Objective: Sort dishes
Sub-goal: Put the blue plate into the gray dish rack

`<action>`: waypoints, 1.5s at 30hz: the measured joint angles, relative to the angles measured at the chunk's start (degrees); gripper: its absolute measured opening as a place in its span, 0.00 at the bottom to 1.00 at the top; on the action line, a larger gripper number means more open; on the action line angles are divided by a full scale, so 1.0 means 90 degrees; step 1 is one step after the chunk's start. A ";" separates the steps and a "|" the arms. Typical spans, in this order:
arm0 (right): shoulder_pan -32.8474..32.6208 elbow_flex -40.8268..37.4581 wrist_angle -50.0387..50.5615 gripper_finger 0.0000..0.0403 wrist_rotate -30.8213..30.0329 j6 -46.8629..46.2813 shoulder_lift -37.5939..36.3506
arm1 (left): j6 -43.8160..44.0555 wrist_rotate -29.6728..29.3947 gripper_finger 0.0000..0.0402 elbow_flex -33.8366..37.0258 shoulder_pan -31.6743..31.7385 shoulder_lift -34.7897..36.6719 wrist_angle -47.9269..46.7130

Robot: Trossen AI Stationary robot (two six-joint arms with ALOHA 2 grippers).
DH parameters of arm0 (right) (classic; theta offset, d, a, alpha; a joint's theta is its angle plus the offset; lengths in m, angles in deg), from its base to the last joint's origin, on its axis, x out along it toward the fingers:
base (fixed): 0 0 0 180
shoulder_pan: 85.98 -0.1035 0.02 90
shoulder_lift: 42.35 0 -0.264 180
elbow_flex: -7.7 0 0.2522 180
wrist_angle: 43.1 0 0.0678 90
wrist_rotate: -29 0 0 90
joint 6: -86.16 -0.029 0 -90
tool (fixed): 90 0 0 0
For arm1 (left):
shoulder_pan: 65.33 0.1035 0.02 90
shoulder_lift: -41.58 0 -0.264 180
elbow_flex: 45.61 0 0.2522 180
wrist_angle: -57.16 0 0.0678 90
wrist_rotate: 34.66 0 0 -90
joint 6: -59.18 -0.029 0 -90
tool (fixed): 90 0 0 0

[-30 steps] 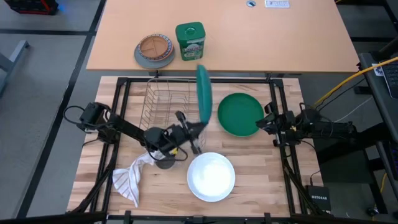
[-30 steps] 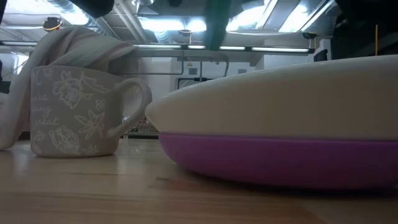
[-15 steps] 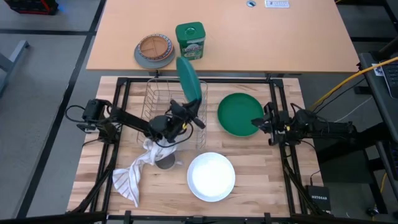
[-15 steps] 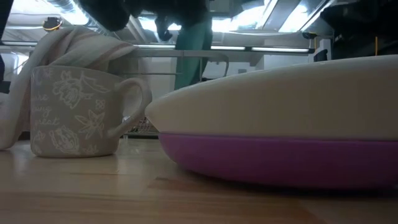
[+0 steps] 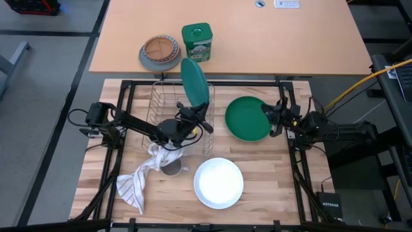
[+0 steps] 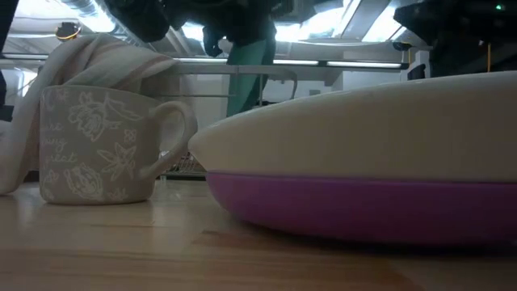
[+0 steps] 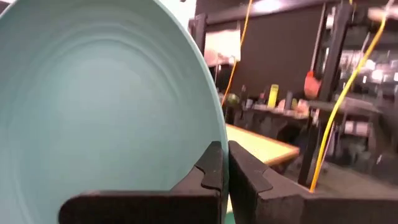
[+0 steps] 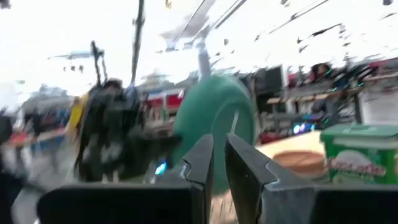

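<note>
Just ahead of my left gripper (image 5: 195, 120) the wire dish rack (image 5: 166, 103) takes up the far middle of the butcher-block table (image 5: 283, 180), and I have the teal plate (image 5: 194, 81) pinched by its rim, standing on edge and tilted above the rack's right side. In the left wrist view the two fingers (image 7: 211, 171) are clamped on the lip, with the plate's hollow face (image 7: 99, 106) filling the left half of the picture. I judge it light, stiff plastic with a slick surface, so a rim pinch is the right hold, though it may pivot if I swing fast. To that gripper's right, well clear of it, the darker green plate (image 5: 247, 118) lies flat, its right edge well below my raised right gripper (image 5: 275, 118), whose fingers look nearly closed with only a narrow gap and nothing between them. On the near side of the left gripper sits the white plate (image 5: 219, 182), stacked on the smaller purple plate (image 6: 363, 206). Under the left wrist are the floral mug (image 6: 101, 145) and striped dish towel (image 5: 136, 182).
</note>
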 joint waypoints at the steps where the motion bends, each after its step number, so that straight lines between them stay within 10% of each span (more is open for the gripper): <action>1: 0.0000 0.0000 -0.0342 0.12 -0.0071 -0.0001 0.0198 | 0.0002 0.0002 0.00 0.0000 0.0000 0.0000 -0.0142; 8: 0.0001 0.0033 -0.1818 0.12 -0.0631 -0.0511 0.1486 | -0.1307 0.0013 0.00 0.0000 0.0004 -0.0005 -0.0652; 26: 0.0000 0.2806 -0.0529 0.21 -0.0119 -0.0953 0.4339 | -0.7159 -0.0566 0.00 0.0000 -0.0403 -0.0005 -0.1227; 35: 0.0005 0.3984 0.0914 0.45 -0.0131 -0.0953 0.4825 | -0.7693 -0.1130 0.00 -0.0002 -0.0389 -0.0005 -0.1194; 45: 0.0000 0.4116 0.1056 0.49 -0.1279 -0.1363 0.4854 | -0.7909 -0.1146 0.00 -0.0002 -0.0433 -0.0005 -0.1240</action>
